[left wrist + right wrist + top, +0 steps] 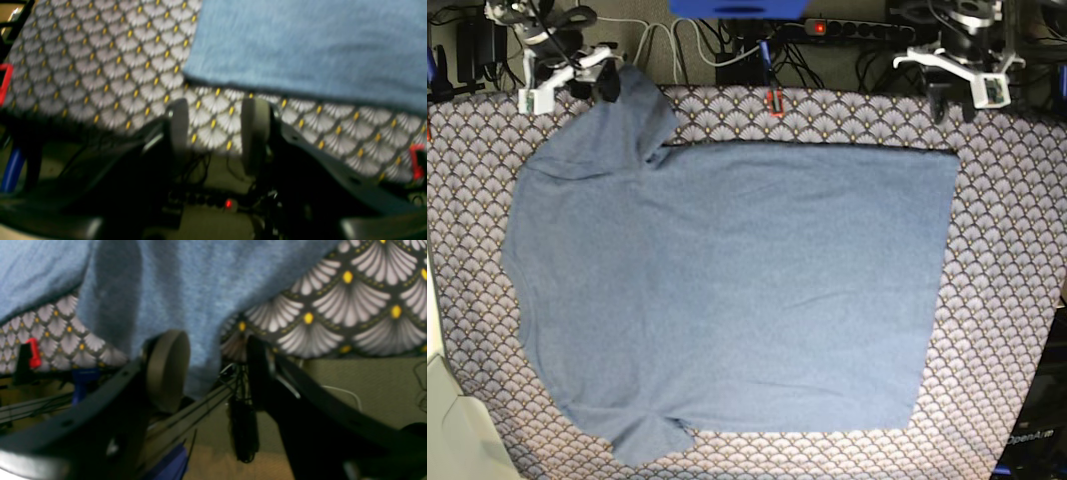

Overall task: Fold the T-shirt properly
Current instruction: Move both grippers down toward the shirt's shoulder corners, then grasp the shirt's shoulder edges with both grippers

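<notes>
The grey-blue T-shirt (pixel 727 290) lies spread flat, plain side up, on the scallop-patterned tablecloth (pixel 1007 300), neck end to the left. My right gripper (pixel 610 82) sits at the far left corner by the upper sleeve. In the right wrist view its jaws (pixel 213 350) stand part open, with the sleeve's edge (pixel 186 290) reaching down between them, not pinched. My left gripper (pixel 939 100) hovers at the table's far edge just beyond the shirt's hem corner (pixel 310 46). It (pixel 217 133) is open with nothing between the pads.
Red clamps (pixel 774 100) pin the tablecloth at the far edge. Cables and a power strip (pixel 867 28) lie behind the table. A pale object (pixel 447 430) sits at the near left corner. Bare tablecloth borders the shirt except where the upper sleeve reaches past the far edge.
</notes>
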